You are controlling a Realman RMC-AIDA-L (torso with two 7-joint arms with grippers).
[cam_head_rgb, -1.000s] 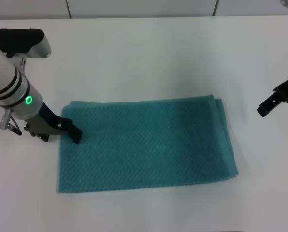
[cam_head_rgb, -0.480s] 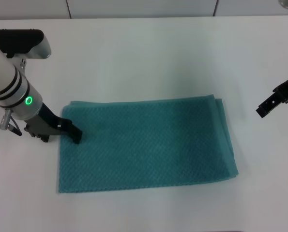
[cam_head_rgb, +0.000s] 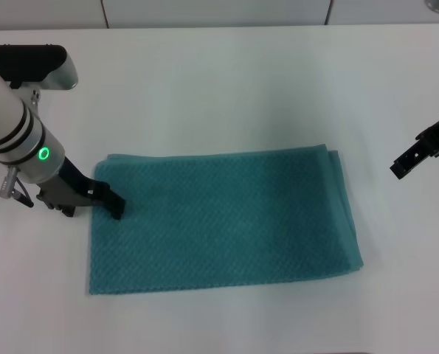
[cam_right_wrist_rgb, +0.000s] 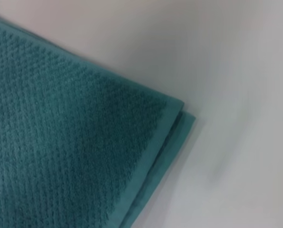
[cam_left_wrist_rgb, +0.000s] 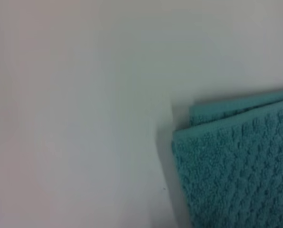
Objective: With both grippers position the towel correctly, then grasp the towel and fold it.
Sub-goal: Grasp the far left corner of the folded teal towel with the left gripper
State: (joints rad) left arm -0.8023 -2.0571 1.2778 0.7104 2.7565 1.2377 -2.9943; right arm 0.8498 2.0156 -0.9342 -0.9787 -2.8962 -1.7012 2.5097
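Left gripper (cam_head_rgb: pixel 108 200), open, touches the left edge of the teal-green waffle-weave rectangular towel (cam_head_rgb: pixel 226 217); right gripper (cam_head_rgb: pixel 411 158) hovers well apart, grip state unclear. Risk: pinching only one layer.

Towel (cam_head_rgb: pixel 223 221) flat mid-table (cam_head_rgb: pixel 226 88); left gripper (cam_head_rgb: pixel 110 200) on its left edge, right gripper (cam_head_rgb: pixel 411 158) well apart to the right.

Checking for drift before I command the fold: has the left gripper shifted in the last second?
No. The left gripper sits at the same spot on the towel's left edge, just below its far-left corner, as it did a second ago.
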